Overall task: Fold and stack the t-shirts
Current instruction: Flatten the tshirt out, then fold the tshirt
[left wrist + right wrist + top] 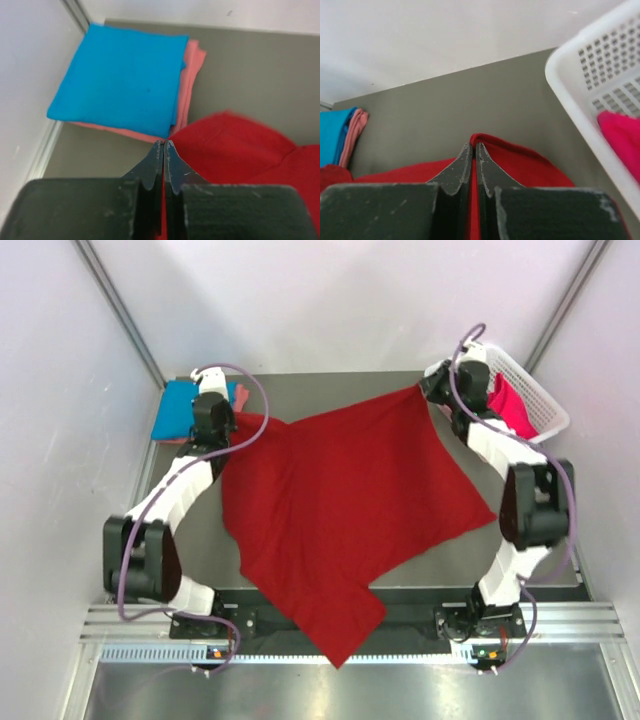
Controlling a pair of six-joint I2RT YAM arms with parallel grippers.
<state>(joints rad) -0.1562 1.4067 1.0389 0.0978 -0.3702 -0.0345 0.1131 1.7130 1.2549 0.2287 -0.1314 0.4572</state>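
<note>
While my left gripper (163,146) and right gripper (474,148) are each pinched shut on a top corner of the red shirt (340,510), the cloth is stretched across the centre of the top view, its lower tip reaching bottom centre.

Step in hand, by my judgement: spreading for the fold.

The stack, a blue shirt (120,75) on a salmon shirt (192,65), sits upper left. A pink shirt (515,410) waits in the basket (535,380), upper right.

Next move requires lowering both corners evenly, keeping tension, then releasing.

left gripper (163,146) closed, arm outstretched | right gripper (474,147) closed, arm outstretched
</note>
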